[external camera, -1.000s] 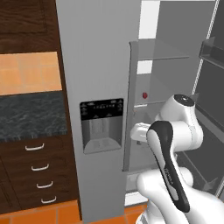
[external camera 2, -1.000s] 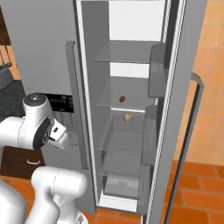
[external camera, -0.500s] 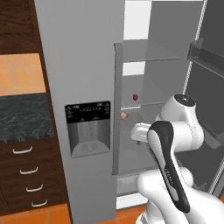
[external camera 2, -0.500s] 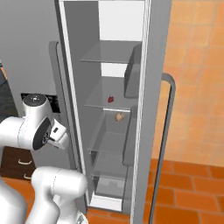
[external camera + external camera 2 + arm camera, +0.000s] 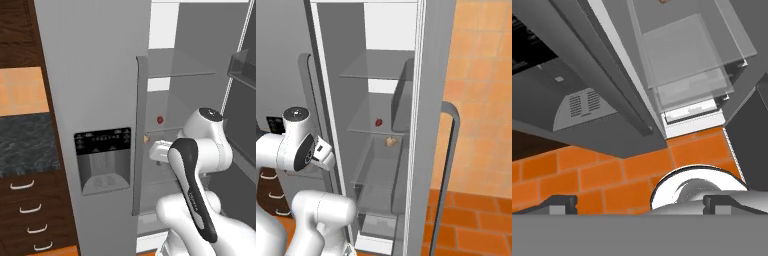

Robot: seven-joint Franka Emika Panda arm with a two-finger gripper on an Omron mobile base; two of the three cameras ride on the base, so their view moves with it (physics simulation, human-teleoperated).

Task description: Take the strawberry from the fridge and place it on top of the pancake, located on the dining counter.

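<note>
Strawberry (image 5: 378, 121) lies on a middle grey shelf (image 5: 368, 122) inside the open fridge (image 5: 100, 100), well apart from the gripper (image 5: 639, 204); left base view shows it (image 5: 160, 120) just past the closed door's long handle (image 5: 140, 135). Small tan lump (image 5: 390, 142) rests one shelf lower, near it. Gripper points down at the orange tiled floor (image 5: 587, 172) beside the fridge's foot, fingertips (image 5: 562, 204) spread wide apart, nothing between them.
</note>
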